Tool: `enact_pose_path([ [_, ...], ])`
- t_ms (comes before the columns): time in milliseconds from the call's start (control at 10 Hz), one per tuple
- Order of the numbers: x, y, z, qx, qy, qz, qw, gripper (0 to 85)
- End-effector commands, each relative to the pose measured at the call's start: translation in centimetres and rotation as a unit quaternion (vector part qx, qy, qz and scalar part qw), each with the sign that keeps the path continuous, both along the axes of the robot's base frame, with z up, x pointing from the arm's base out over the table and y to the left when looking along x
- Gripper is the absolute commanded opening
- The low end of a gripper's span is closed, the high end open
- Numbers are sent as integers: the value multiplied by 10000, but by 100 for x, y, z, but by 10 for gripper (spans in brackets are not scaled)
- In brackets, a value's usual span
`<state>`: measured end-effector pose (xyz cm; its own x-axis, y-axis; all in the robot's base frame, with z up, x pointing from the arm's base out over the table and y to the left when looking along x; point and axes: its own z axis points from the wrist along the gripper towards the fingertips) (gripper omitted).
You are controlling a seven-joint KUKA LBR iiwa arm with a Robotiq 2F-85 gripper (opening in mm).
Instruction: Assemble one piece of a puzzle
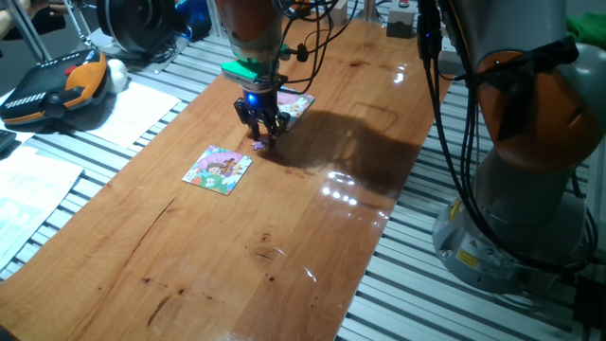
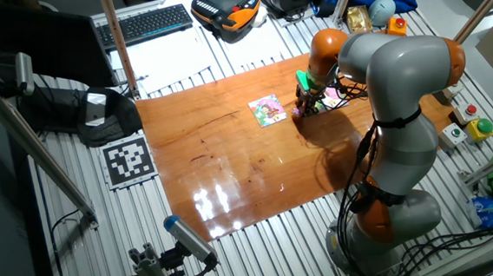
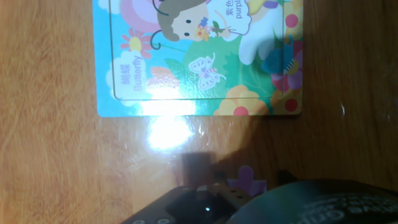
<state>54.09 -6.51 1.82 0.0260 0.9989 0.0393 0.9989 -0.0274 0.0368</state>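
To the gripper's left in one fixed view lies the small flat square cartoon puzzle [image 1: 219, 170] with green edges and a pink-purple figure, alone on the bare brown wooden table [image 1: 312, 218] and apart from the fingers. The black two-finger gripper [image 1: 262, 135] itself stands low over the wood, fingertips down at the surface, and right at their tips shows a tiny purple-pink knobbed jigsaw piece [image 1: 258, 145]. In the hand view that piece [image 3: 244, 180] sits at the bottom edge, just beside the dark fingers, and the jaws are not yet clamped on it but merely poised around it. Just behind and to the right of the gripper lies a slightly larger lilac-and-white square puzzle [image 1: 295, 104], whose blue-bordered cartoon face [image 3: 199, 56] fills the top of the hand view. The move to come turns, in my judgement, on one relation: the piece is directly under the fingertips, while its home, the green-edged puzzle, lies off to the gripper's left and toward the near edge of the table.
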Motion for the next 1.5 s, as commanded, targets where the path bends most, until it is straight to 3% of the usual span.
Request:
enact_pose_path([
  [0, -3, 0, -5, 0, 3, 18, 10000, 340],
  [100, -4, 1, -7, -1, 2, 34, 10000, 340],
  [300, -10, -1, -13, 21, -22, 71, 10000, 0],
  [1400, 29, 0, 53, -19, 22, 111, 9999, 0],
])
